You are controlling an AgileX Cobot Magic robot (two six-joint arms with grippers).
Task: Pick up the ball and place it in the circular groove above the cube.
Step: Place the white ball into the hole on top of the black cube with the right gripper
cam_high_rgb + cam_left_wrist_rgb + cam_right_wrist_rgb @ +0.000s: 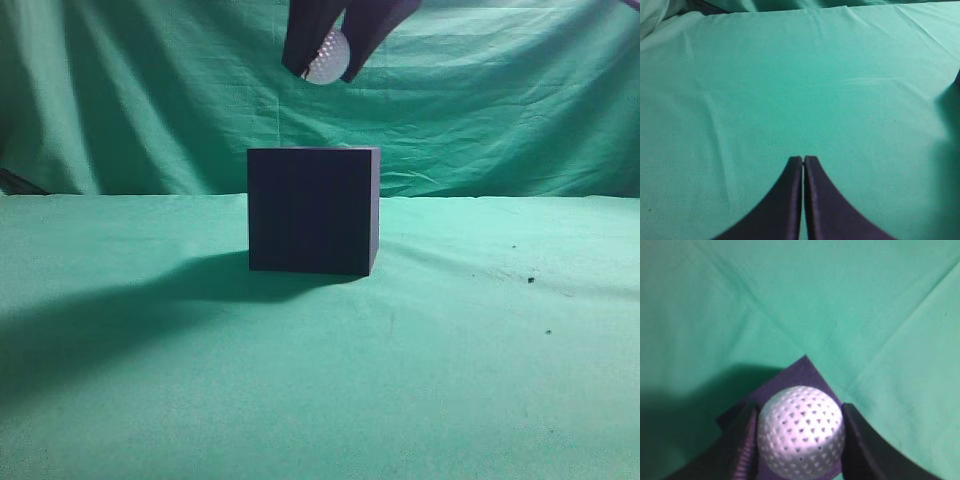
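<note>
The dark navy-black cube [312, 210] stands on the green cloth at the middle of the exterior view. My right gripper [328, 62] is shut on the white dimpled ball [328, 57] and holds it well above the cube's top. In the right wrist view the ball [801, 437] sits between the two dark fingers of the right gripper [800, 440], with a corner of the cube's top [806, 371] showing below it. The groove is hidden. My left gripper [803, 161] is shut and empty over bare cloth.
Green cloth covers the table [480, 380] and hangs as a backdrop [500, 100] behind the cube. A few dark specks [530, 280] lie on the cloth at the right. The cube casts a shadow to the left.
</note>
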